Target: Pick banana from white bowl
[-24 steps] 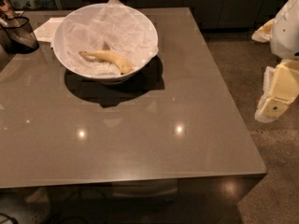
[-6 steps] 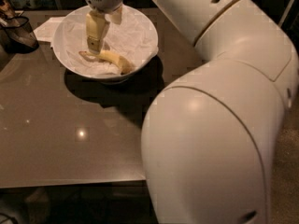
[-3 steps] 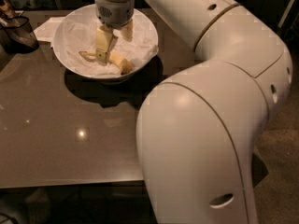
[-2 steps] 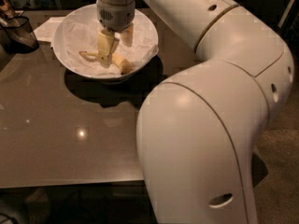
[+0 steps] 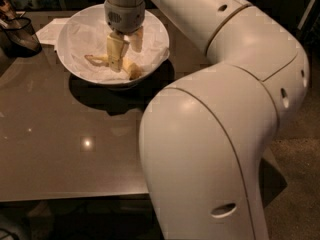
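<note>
The white bowl (image 5: 161, 34), lined with crinkled white paper, stands at the back left of the dark table (image 5: 65, 149). The pale yellow banana (image 5: 133, 72) lies in it, its thin stem end pointing left. My gripper (image 5: 126, 59) reaches down into the bowl from above, open, with one finger (image 5: 115, 54) in front of the banana's middle and the other behind it. The front finger hides the banana's middle. Whether the fingers touch the banana I cannot tell.
A dark transparent container (image 5: 19, 35) stands at the far left edge, with a white napkin (image 5: 52, 30) beside the bowl. My large white arm (image 5: 210, 134) covers the right half of the view and the table's right side.
The gripper has come from off the table to the bowl and lowered over the banana, shifting slightly right. The banana and bowl have stayed in place.
</note>
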You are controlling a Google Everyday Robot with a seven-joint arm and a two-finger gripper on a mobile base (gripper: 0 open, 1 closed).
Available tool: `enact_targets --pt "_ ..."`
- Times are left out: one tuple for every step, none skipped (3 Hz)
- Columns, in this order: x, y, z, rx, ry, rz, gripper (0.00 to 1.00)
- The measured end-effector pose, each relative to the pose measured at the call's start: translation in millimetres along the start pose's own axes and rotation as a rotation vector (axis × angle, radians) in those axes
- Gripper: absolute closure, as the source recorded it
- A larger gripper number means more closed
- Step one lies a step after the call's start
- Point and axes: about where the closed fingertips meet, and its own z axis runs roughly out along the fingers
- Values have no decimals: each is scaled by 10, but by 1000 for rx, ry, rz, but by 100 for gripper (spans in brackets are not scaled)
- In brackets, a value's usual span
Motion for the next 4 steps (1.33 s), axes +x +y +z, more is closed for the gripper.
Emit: enact_targets --pt "-7 -47 30 -1 1 4 31" --pt "-39 -88 72 -8 1 3 32" --pt "-62 -128 159 -19 6 1 31" --pt "-87 -146 272 -33 20 -6 31"
